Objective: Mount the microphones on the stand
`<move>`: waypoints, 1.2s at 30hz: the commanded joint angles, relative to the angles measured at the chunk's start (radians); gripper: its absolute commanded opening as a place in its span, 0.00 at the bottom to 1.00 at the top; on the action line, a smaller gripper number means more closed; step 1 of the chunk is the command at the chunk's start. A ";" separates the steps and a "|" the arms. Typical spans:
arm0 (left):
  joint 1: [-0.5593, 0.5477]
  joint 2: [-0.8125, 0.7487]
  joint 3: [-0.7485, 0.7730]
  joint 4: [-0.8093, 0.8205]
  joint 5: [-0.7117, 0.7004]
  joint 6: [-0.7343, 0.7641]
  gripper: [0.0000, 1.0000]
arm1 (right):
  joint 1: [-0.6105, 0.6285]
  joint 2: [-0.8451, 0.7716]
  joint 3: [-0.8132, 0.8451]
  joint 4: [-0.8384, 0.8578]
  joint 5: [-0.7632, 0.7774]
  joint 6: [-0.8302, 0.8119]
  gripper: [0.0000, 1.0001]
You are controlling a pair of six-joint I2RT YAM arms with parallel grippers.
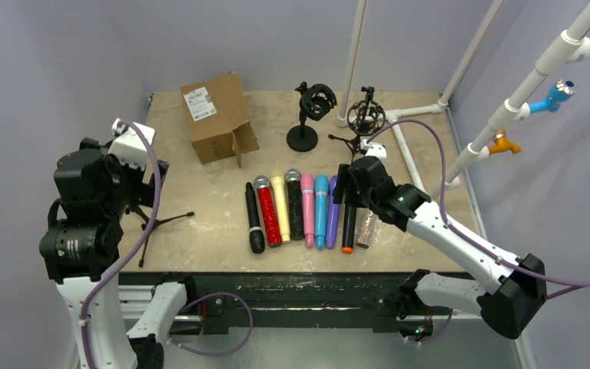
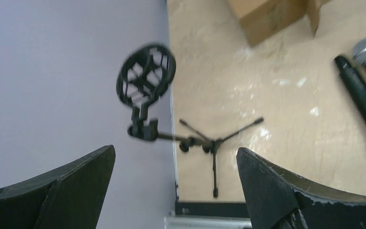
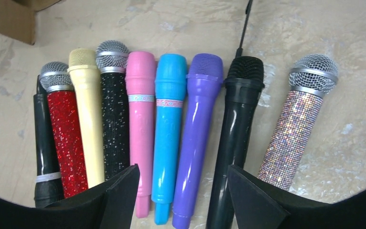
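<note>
Right claw: black wedge fingers apart, clamped on nothing, above the tails of the smooth plastic blue mic and purple mic. All mics lie side by side on the mottled tan surface. At the row's end is a rhinestone silver mic with a rounded mesh head.

Left claw: apart, empty, over a thin black tripod stand with a caged ring mount.

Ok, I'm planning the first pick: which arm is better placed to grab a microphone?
Right, most likely. The right gripper hangs open above the row of microphones. The left gripper, also open, faces the tripod stand off to the left, away from them.
</note>
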 commanded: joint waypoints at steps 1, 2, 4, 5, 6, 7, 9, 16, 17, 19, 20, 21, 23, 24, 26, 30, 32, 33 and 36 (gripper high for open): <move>0.106 -0.142 -0.163 -0.042 -0.060 0.045 1.00 | 0.041 -0.045 0.031 -0.006 0.018 -0.028 0.72; 0.121 -0.170 -0.205 -0.030 -0.072 0.053 1.00 | 0.046 -0.053 0.031 0.000 0.013 -0.033 0.72; 0.139 -0.197 -0.265 -0.015 -0.096 0.044 1.00 | 0.054 -0.064 0.031 0.012 -0.003 -0.041 0.72; 0.148 -0.201 -0.292 0.004 -0.120 0.032 1.00 | 0.060 -0.069 0.029 0.022 -0.012 -0.048 0.71; 0.156 -0.200 -0.313 0.027 -0.145 0.018 1.00 | 0.065 -0.075 0.023 0.036 -0.022 -0.056 0.71; 0.167 -0.198 -0.333 0.053 -0.161 0.003 1.00 | 0.067 -0.081 0.017 0.050 -0.035 -0.065 0.71; 0.192 -0.193 -0.372 0.111 -0.191 -0.029 0.99 | 0.069 -0.087 0.011 0.070 -0.065 -0.086 0.70; 0.325 -0.127 -0.509 0.300 -0.111 -0.126 0.90 | 0.069 -0.098 0.010 0.113 -0.108 -0.160 0.63; 0.340 -0.113 -0.520 0.322 -0.091 -0.135 0.88 | 0.069 -0.100 0.008 0.122 -0.112 -0.164 0.62; 0.364 -0.090 -0.542 0.364 -0.043 -0.146 0.83 | 0.069 -0.104 0.003 0.140 -0.122 -0.170 0.59; 0.372 -0.079 -0.550 0.383 -0.020 -0.150 0.81 | 0.070 -0.105 -0.002 0.150 -0.127 -0.171 0.58; 0.378 -0.072 -0.555 0.396 0.021 -0.148 0.79 | 0.070 -0.107 -0.005 0.159 -0.133 -0.172 0.56; 0.388 -0.060 -0.563 0.418 0.097 -0.141 0.75 | 0.070 -0.105 -0.010 0.170 -0.144 -0.175 0.53; 0.391 -0.055 -0.567 0.432 0.117 -0.141 0.73 | 0.070 -0.104 -0.012 0.174 -0.147 -0.177 0.52; 0.393 -0.033 -0.562 0.453 0.127 -0.140 0.70 | 0.072 -0.105 -0.017 0.179 -0.150 -0.182 0.49; 0.418 0.017 -0.544 0.478 0.181 -0.122 0.58 | 0.075 -0.113 -0.037 0.197 -0.153 -0.192 0.45; 0.438 0.042 -0.529 0.484 0.216 -0.117 0.46 | 0.077 -0.113 -0.045 0.203 -0.153 -0.192 0.43; 0.447 0.059 -0.522 0.486 0.236 -0.115 0.41 | 0.077 -0.113 -0.049 0.206 -0.154 -0.192 0.42; 0.472 0.083 -0.500 0.486 0.276 -0.112 0.33 | 0.080 -0.111 -0.057 0.218 -0.161 -0.194 0.39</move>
